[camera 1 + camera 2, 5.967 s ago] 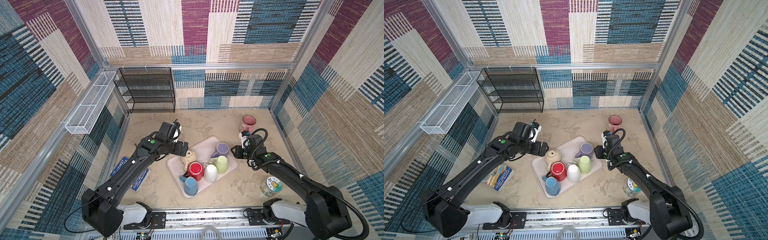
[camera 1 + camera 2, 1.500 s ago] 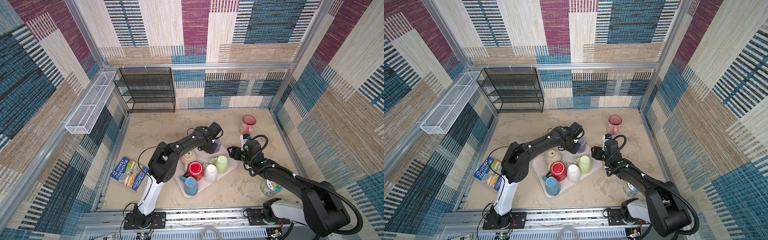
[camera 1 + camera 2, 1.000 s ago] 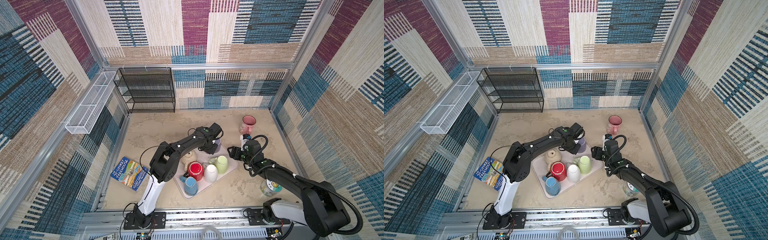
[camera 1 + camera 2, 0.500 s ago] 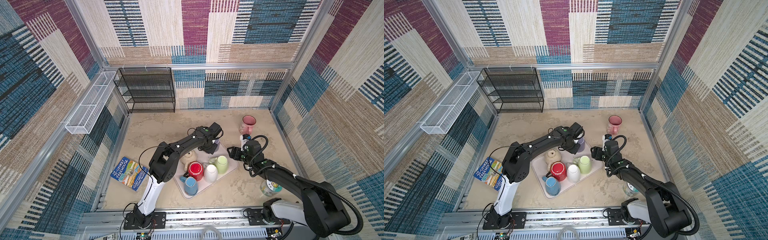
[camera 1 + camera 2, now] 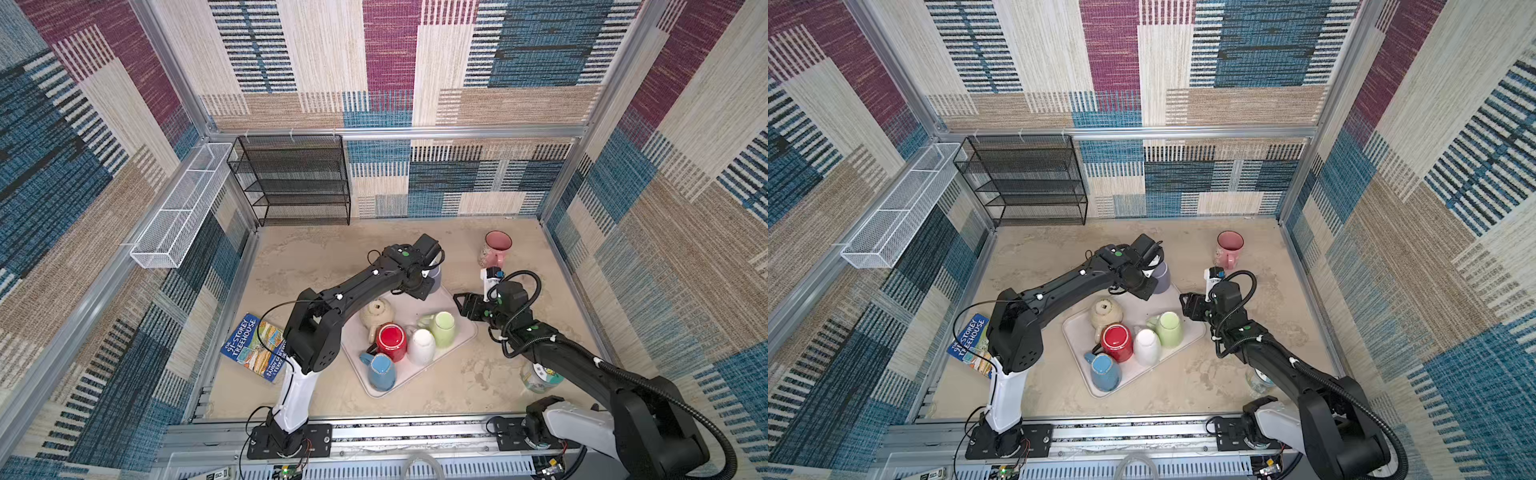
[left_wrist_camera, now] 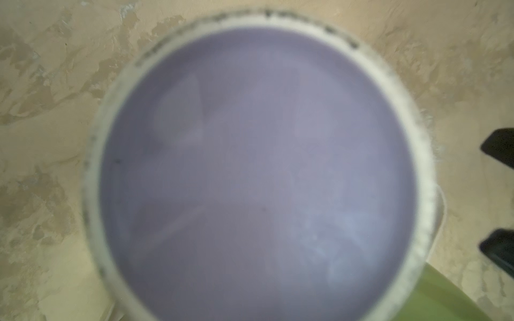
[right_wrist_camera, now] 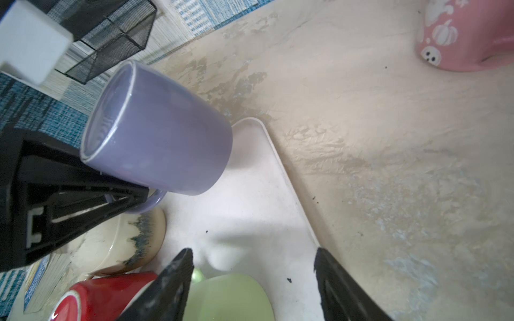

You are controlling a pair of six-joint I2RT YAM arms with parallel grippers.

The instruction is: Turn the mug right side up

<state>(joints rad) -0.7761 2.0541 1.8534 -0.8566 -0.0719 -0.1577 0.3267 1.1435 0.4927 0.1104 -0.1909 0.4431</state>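
The purple mug [image 5: 434, 272] [image 5: 1162, 274] hangs tilted over the far corner of the white tray [image 5: 409, 305] [image 5: 1077, 332]. My left gripper [image 5: 420, 290] [image 5: 1144, 291] is shut on the mug's handle [image 7: 154, 201]. Its black fingers [image 7: 83, 191] pinch that handle in the right wrist view. The mug's base [image 6: 258, 172], ringed in white, fills the left wrist view, so its mouth faces away from that camera. My right gripper [image 5: 462, 306] [image 5: 1185, 309] [image 7: 251, 253] stands open and empty at the tray's right corner, just above the green mug [image 5: 442, 328] [image 7: 222, 297].
On the tray also sit a red mug [image 5: 390, 338], a white mug [image 5: 420, 347], a blue mug [image 5: 381, 370] and a beige pot [image 5: 374, 311]. An upright pink mug [image 5: 494, 247] stands at the back right. A book [image 5: 253, 347], a black wire rack [image 5: 291, 178] and a jar [image 5: 540, 376] lie around.
Since six seconds ago my left arm has reached across to the purple mug and shut on its handle. Over the last second my left arm has moved the mug a little toward the back, while my right arm has barely moved.
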